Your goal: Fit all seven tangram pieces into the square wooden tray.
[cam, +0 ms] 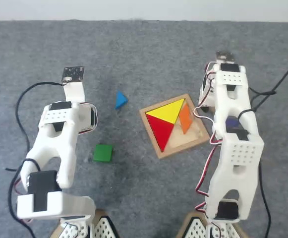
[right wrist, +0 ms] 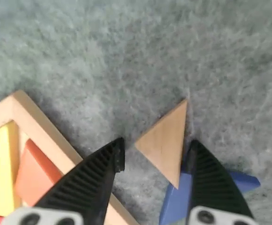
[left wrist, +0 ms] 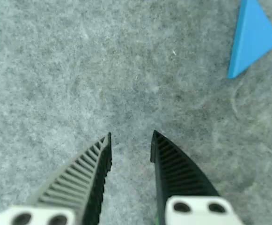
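Tray (cam: 197, 133) sits right of the desk's centre, holding 3 pieces. Your right end effector (right wrist: 155, 143) is spread, a wooden triangle (right wrist: 166, 140) between its fingers. Your left end effector (left wrist: 131, 136) is spread near a blue triangle (left wrist: 253, 40).

The high camera is fixed above the table (cam: 148, 49) and looks steeply down over both arms, with their bases at the picture's lower edge. The left wrist camera sits close to the table and faces down past the left gripper (left wrist: 131, 136). It shares the blue triangle (cam: 121, 100) (left wrist: 250, 37) with the high view. The right wrist camera is just as close and faces down past the right gripper (right wrist: 155, 143). It shares one corner of the tray (cam: 149, 135) (right wrist: 37, 123) with the high view.
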